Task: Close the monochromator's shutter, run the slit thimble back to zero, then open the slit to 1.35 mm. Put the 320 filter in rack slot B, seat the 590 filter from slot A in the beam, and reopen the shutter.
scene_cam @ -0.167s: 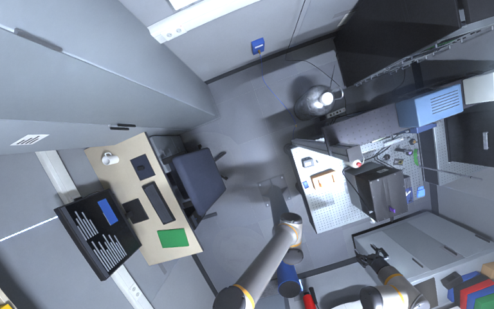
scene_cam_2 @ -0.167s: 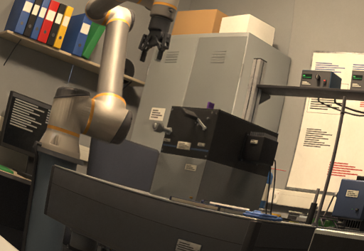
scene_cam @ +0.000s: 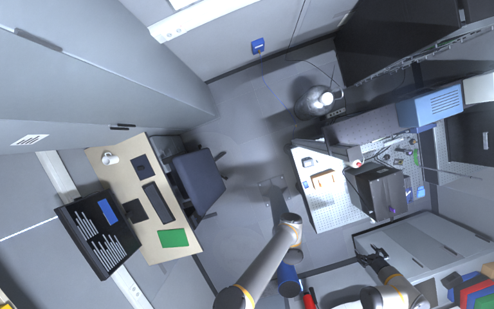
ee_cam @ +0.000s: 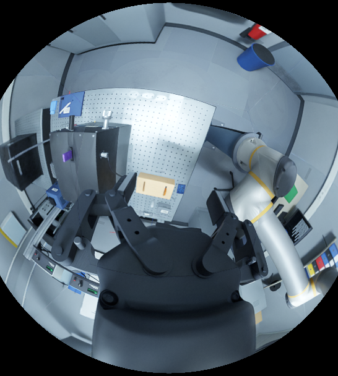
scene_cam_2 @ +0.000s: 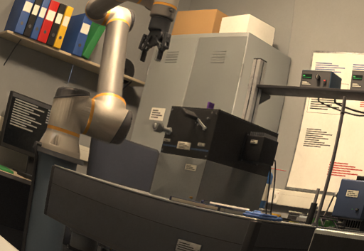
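The wooden filter rack point(scene_cam: 323, 179) point(ee_cam: 155, 186) lies on the perforated breadboard, and its slots and filters are too small to read. The black monochromator point(scene_cam: 380, 189) point(scene_cam_2: 217, 137) point(ee_cam: 86, 158) stands on the same breadboard beside it. A lever handle point(scene_cam_2: 199, 120) sits on its front face, and a knobbed thimble point(scene_cam_2: 160, 128) sticks out of its left end. A purple tab point(scene_cam: 391, 209) point(scene_cam_2: 210, 105) point(ee_cam: 67, 155) rises from its top. My gripper point(scene_cam: 368, 255) point(scene_cam_2: 153, 50) point(ee_cam: 172, 196) hangs open and empty, high above the monochromator and off to the cabinet side.
The grey cabinet point(scene_cam: 426, 245) point(scene_cam_2: 217, 76) stands right behind my gripper, with boxes on top. A shelf of binders point(scene_cam_2: 49, 23) runs behind the arm. A blue bin point(scene_cam: 290, 281) sits on the floor by the base. A desk and chair point(scene_cam: 198, 182) stand further off.
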Controlling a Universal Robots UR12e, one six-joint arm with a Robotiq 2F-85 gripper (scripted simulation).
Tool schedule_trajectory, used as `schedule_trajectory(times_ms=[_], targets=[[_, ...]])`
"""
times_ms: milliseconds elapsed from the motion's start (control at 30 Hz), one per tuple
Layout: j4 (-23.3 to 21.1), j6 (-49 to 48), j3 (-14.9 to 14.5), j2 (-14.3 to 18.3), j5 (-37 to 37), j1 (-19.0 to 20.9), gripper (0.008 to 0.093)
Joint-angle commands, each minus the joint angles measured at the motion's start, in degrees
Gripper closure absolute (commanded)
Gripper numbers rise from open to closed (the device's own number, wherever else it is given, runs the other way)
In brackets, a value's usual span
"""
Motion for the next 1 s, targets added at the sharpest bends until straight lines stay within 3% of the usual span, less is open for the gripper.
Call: schedule_trajectory(times_ms=[0,233,400,633,967], targets=[[-0.02,0.0,-0.06,0.0,0.0,0.0,0.008],[-0.64,-0.36,-0.11,0.67,0.0,-0.36,0.008],[-3.38,-1.82,-0.4,3.74,0.0,-1.84,0.008],[-10.12,-4.84,-2.2,12.33,0.0,-4.88,0.008],[-17.99,-7.84,-7.43,25.32,0.0,-7.84,0.008]])
